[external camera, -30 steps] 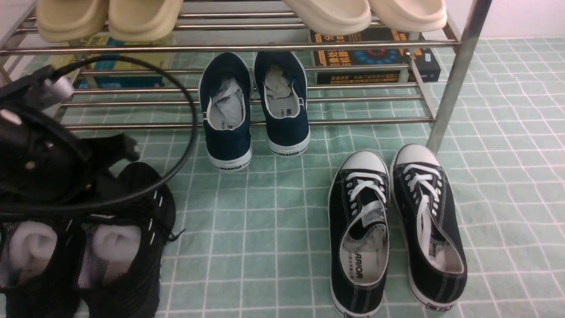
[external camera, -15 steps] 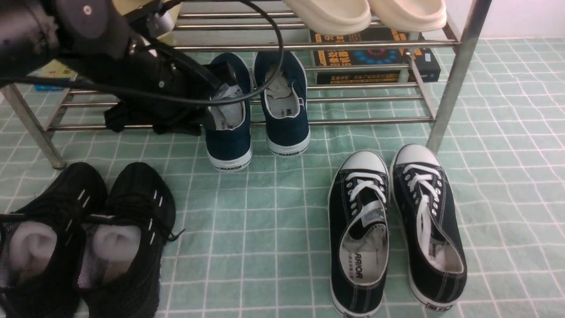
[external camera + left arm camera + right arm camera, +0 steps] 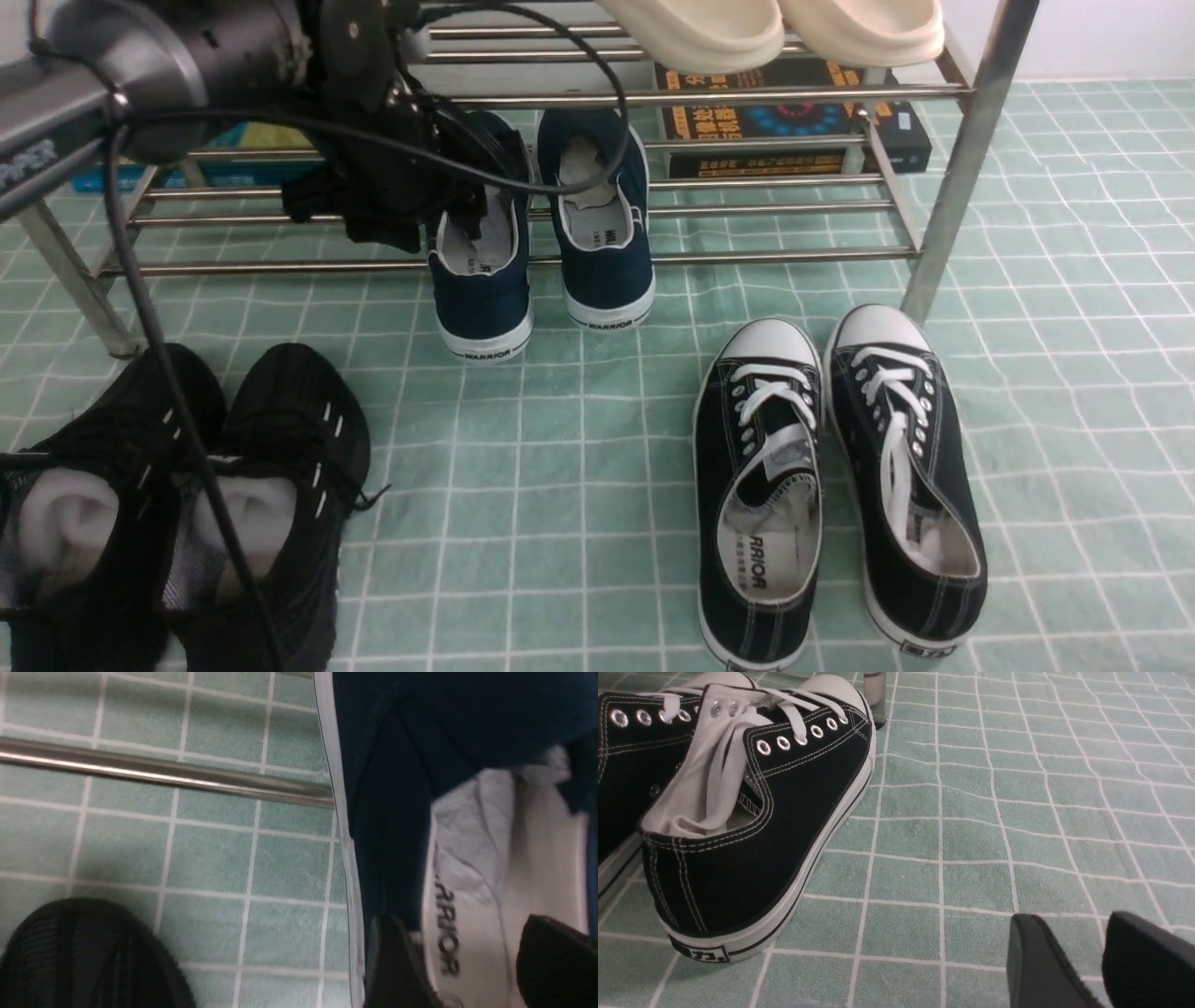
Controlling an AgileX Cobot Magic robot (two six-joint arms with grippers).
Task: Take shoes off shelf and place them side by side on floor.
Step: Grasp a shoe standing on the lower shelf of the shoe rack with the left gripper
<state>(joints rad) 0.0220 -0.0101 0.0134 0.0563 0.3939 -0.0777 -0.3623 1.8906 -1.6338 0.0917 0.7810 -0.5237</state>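
**Navy pair on the bottom rack, left claw spread above one**

The pale green gridded floor (image 3: 560, 485) wrinkles toward a plain light wall (image 3: 1102, 37). The navy slip-ons (image 3: 607, 271) sit side by side on the steel shelf's (image 3: 747, 254) lower tier, heels jutting past the front rod. The left gripper (image 3: 472, 952) hangs spread over the left shoe's opening. The right gripper (image 3: 1066, 924) hovers beside the black lace-up sneakers (image 3: 714, 467), fingers apart, empty.

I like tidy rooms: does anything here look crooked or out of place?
The navy shoes poke out past the front rod of the shelf, one further forward than the other. Nothing looks spilled or damaged.
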